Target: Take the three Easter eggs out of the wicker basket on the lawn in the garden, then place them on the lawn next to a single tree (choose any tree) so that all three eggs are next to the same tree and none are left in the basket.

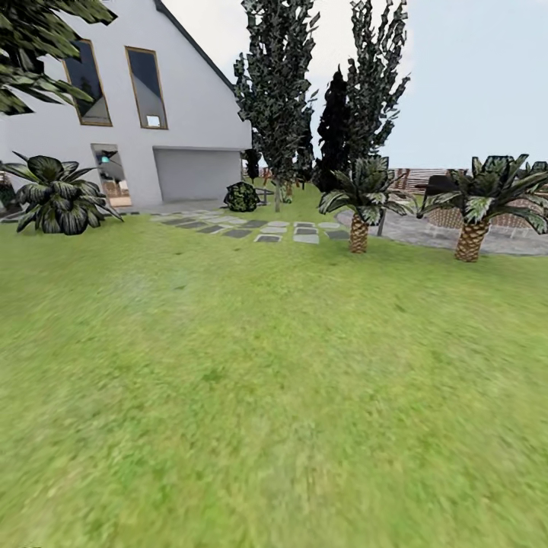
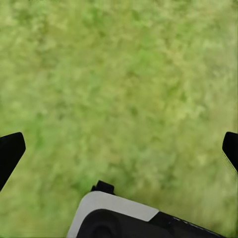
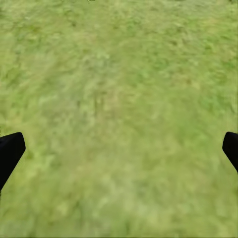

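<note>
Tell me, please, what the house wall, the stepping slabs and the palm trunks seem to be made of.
The house wall looks like smooth white plaster, matte and seamless. The slabs look like grey stone or concrete: flat, dull rectangles set in the lawn. The palm trunks look like rough brown scaly bark, patterned in criss-cross. All are renders, so this is only appearance.

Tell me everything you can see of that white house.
The white house stands at the far left of the head view, beyond the lawn. Its walls look like smooth white plaster under a steep dark-edged roof. Two tall wood-framed windows sit high up, a plain grey garage door below, and a glazed opening to its left. Grey stepping stones lie before it.
</note>
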You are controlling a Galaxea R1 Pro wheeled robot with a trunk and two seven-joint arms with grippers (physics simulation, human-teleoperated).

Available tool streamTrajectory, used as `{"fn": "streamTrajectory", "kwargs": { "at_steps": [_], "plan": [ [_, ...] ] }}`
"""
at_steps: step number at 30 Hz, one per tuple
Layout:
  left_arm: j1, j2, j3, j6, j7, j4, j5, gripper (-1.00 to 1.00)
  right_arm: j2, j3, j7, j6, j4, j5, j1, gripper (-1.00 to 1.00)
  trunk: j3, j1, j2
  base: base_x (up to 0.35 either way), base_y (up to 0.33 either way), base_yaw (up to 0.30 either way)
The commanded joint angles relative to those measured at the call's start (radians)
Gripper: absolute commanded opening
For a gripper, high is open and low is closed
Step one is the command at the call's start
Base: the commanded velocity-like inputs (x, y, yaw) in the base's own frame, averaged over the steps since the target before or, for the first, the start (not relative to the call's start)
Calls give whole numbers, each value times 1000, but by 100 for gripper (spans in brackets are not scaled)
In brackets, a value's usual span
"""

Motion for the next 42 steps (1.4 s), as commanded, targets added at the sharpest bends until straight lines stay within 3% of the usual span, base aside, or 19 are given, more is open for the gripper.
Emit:
{"fn": "streamTrajectory", "kwargs": {
  "at_steps": [1, 9, 42],
  "plan": [
    [0, 0, 0, -1, 0, -2, 5, 100, 0, 1, -3, -3, 1, 0, -1, 100, -3, 1, -2, 332, -123, 242],
    [0, -1, 0, -1, 0, -1, 5, 100, -1, 1, -3, -2, 2, 0, -1, 100, -8, 1, -2, 332, -115, 171],
    [0, 2, 2, -22, -6, -1, 5, 100, -1, 4, 0, -2, 5, 2, -1, 100, -9, 1, -2, 332, -24, 3]
  ]
}}
